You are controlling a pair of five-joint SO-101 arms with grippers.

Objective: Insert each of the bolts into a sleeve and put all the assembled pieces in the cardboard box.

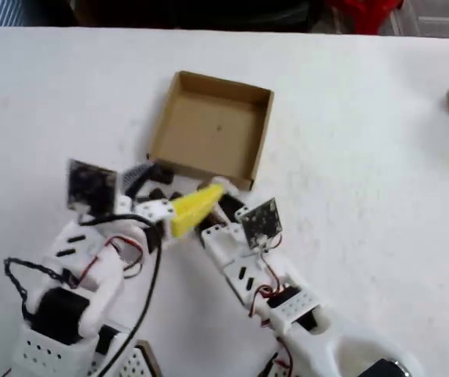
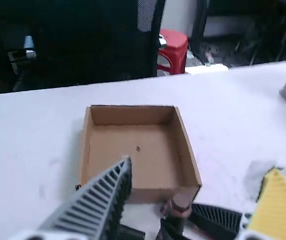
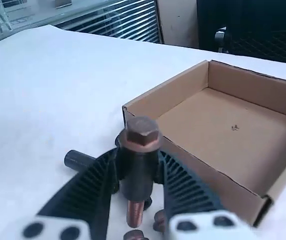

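1. The cardboard box [image 3: 203,175] stands empty on the table [image 3: 43,90]; no assembled piece is inside it.
2. The right gripper [image 3: 138,165] has its fingers clamped on an upright sleeve [image 3: 137,175] with a bolt [image 3: 140,131] seated through it, just beside the box's near wall.
3. The left gripper [image 2: 199,169], fingers spread wide, flanks that piece and grasps nothing.
4. A spare sleeve [image 3: 79,160] and loose bolts [image 3: 159,220] lie nearby. The task looks to be at an early stage, with one assembly made and none boxed.

Cardboard box [image 1: 209,126] is open-topped, so you can drop in from above; its near wall blocks a low approach. Left gripper [image 2: 198,170] & right gripper [image 3: 138,157], w/ held sleeve [image 3: 137,177], crowd each other beside it; loose sleeve [image 3: 78,160] lies nr them.
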